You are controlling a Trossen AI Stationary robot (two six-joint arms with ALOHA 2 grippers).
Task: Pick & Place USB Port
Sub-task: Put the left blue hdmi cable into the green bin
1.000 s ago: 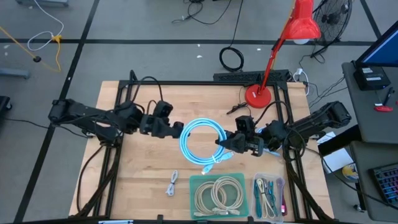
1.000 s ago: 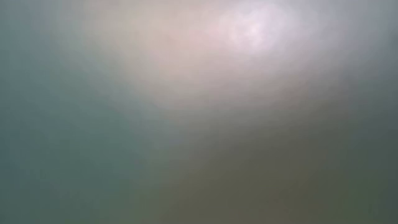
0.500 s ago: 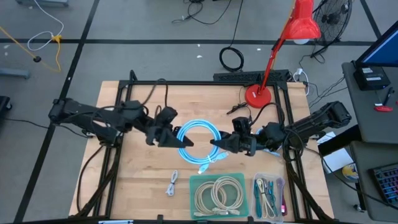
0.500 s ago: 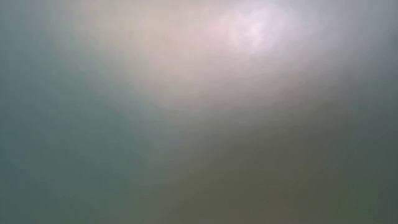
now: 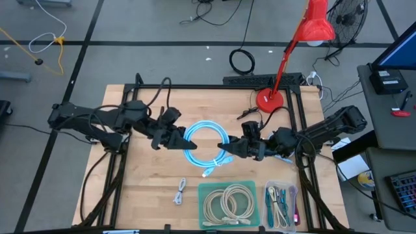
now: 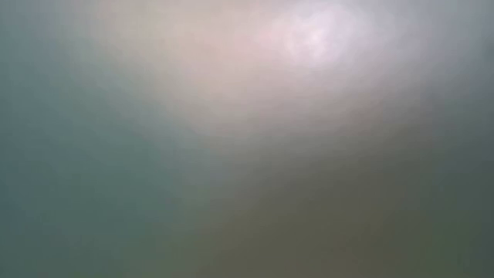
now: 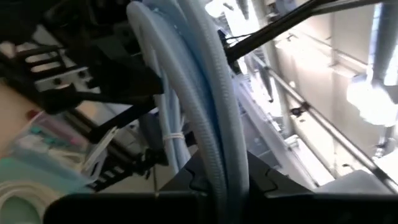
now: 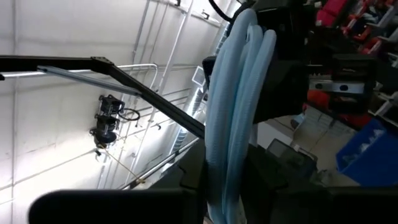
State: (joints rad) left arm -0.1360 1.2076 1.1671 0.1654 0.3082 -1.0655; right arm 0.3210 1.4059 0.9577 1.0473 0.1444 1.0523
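Mid-table, both pincers on cable

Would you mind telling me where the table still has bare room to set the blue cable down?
Bare wood lies at the table's near-left, bordered by the small white cable and the green tray. Another strip runs behind the blue cable coil, towards the red lamp base. The middle is crowded: left hand and right hand both grip the coil.

A wooden table bears a red lamp, white cable, and two trays of cables.
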